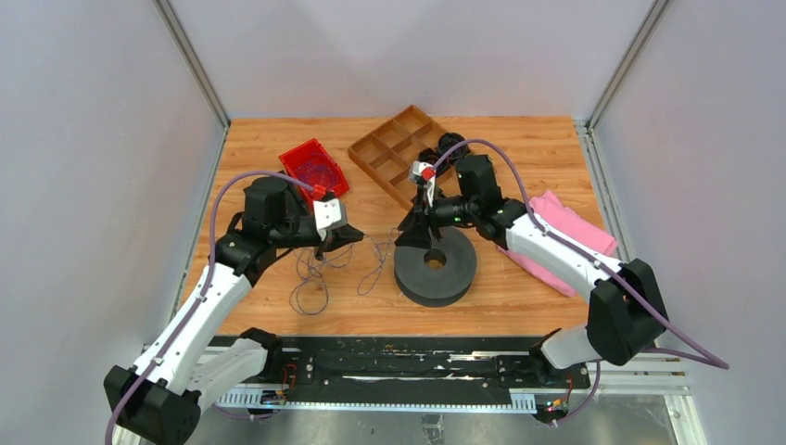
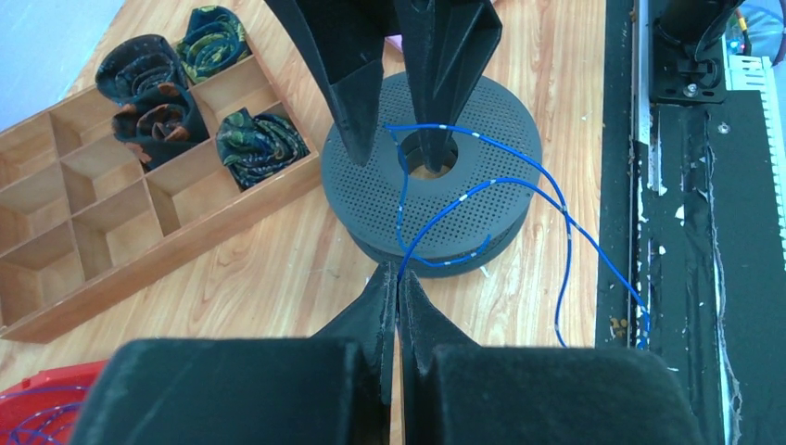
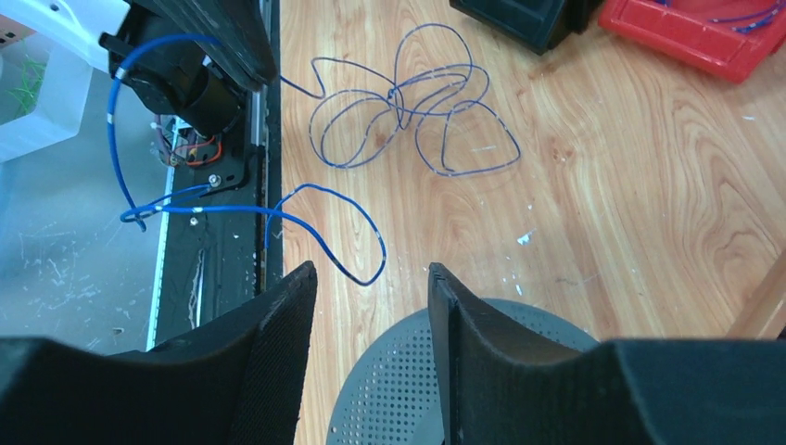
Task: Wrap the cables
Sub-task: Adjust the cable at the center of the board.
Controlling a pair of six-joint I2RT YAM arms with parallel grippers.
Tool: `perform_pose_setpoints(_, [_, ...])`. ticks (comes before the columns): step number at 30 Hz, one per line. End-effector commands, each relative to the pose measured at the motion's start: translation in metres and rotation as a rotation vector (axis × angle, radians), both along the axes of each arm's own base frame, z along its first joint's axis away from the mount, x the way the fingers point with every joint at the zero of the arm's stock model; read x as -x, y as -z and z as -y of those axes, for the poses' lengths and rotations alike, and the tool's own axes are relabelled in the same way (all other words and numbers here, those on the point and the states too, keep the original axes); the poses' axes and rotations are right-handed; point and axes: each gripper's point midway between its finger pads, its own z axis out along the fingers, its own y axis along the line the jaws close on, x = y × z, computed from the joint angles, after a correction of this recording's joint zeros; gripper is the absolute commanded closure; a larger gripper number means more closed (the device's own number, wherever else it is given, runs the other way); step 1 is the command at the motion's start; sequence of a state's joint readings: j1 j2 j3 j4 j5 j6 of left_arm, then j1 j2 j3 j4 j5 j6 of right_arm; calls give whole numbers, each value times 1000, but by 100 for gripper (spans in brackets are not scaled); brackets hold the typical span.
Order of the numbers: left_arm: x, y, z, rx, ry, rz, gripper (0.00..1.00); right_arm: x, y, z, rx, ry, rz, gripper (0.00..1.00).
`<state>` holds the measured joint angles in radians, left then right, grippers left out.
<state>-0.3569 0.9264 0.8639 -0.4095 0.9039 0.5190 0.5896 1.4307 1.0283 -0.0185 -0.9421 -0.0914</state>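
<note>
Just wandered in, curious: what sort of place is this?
Probably a robotics lab test cell: a left arm and right arm mounted at a wooden table, plain white panels boxing it in, and practice props, a spool and loose cables.

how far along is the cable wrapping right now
Early on. Nothing looks properly wound on the grey spool yet. In hand: the left gripper is shut on one cable hanging in the air beside the spool, and the right gripper stands open over it. Left: the loose tangle on the table and more strands in the red bin.
</note>
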Motion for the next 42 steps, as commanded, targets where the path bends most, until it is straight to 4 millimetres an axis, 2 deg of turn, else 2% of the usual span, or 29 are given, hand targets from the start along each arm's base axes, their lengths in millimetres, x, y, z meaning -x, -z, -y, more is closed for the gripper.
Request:
perform_pose_setpoints(1, [3, -3, 5, 29, 24, 2, 100, 6, -14, -14, -49, -33, 44, 56])
perform_pose_setpoints(7, [4, -2, 4, 33, 19, -2, 100, 9, -9, -20, -41, -50, 45, 67])
perform_pose_setpoints(10, [3, 0, 3, 30, 11, -4, 100, 9, -10, -19, -37, -48, 58, 81])
perform_pose_setpoints(12, [0, 1, 2, 21, -8, -1, 100, 5, -12, -14, -16, -20, 84, 91])
perform_pose_setpoints(15, [-7, 6, -7, -23, -70, 8, 100, -12, -17, 2, 32, 86, 156, 99])
perform_pose_setpoints(18, [-14, 17, -26, -115, -141, 36, 100, -42, -29, 33, 100, 274, 232, 100])
perform_pose_setpoints(23, [-27, 40, -80, -296, -302, 75, 99, -83, -48, 95, 188, 555, 285, 99])
perform_pose_setpoints(28, [-32, 63, -128, -512, -415, 105, 100, -97, -55, 131, 253, 701, 313, 99])
perform_pose_setpoints(31, [-31, 77, -149, -630, -445, 107, 100, -100, -58, 140, 279, 740, 334, 99])
perform_pose_setpoints(34, [-28, 93, -163, -721, -447, 99, 100, -98, -60, 140, 289, 726, 343, 99])
perform_pose_setpoints(38, [-22, 104, -163, -732, -419, 75, 100, -95, -57, 131, 296, 673, 342, 99])
perform_pose_setpoints(42, [-23, 111, -169, -770, -427, 67, 100, -102, -55, 137, 353, 698, 365, 99])
